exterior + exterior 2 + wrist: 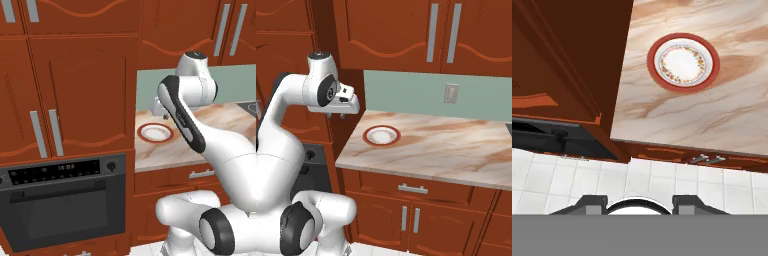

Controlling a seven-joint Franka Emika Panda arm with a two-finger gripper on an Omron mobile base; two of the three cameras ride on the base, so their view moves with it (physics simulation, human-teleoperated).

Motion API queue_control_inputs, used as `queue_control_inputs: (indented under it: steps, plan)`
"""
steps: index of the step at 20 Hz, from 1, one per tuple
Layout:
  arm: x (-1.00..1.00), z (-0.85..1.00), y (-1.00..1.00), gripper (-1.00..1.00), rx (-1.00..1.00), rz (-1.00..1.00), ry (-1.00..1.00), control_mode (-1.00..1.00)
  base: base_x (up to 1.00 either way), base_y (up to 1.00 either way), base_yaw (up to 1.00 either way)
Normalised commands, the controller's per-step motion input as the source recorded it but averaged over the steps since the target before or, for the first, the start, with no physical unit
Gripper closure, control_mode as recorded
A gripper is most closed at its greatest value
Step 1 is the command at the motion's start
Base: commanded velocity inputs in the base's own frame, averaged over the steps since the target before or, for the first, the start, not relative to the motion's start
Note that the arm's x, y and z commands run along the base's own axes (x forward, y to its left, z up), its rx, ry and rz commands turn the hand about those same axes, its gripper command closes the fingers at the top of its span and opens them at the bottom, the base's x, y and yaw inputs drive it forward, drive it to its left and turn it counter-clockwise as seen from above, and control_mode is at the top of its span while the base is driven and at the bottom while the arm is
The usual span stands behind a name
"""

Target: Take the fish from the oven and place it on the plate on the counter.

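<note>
The black oven (65,205) sits low on the left with its dark glass door shut. The fish is hidden. A small white plate (155,133) with a red-brown rim lies bare near the left end of the marbled counter (230,122). My gripper (336,116) hangs high in front of the counter's front left corner, short of the plate (381,135), pointing down. Its fingers stand apart with nothing between them. In the hand view the plate (683,62) lies ahead on the counter (662,115), and the oven's top edge (542,135) shows at the left.
A tall red-brown cabinet (80,95) stands over the oven and walls the counter's left end. Upper cabinets (441,35) hang above the counter, with an outlet (451,93) on the green backsplash. Drawers (411,189) run below, and white floor tiles (662,182) lie in front.
</note>
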Motion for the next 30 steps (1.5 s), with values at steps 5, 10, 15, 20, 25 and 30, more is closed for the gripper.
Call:
queue_control_inputs:
  steps: [5,10,15,20,25,30]
  plan:
    - [-0.03,-0.1,0.51,-1.0,-0.05,0.0,-0.18,-1.0,0.0,0.0,0.0]
    - [-0.46,-0.15,1.0,-1.0,-0.18,0.03,-0.2,-1.0,0.0,0.0,0.0]
    - [-0.12,-0.22,1.0,-1.0,-0.24,0.06,-0.07,-1.0,0.0,0.0,0.0]
    - [0.05,-0.72,1.0,-1.0,-0.34,0.11,0.01,-1.0,0.0,0.0,0.0]
    - [0.04,-0.98,1.0,-1.0,-0.4,0.18,0.0,-1.0,0.0,0.0,0.0]
    - [0.0,-1.0,0.98,-1.0,-0.34,0.15,-0.01,-1.0,0.0,0.0,0.0]
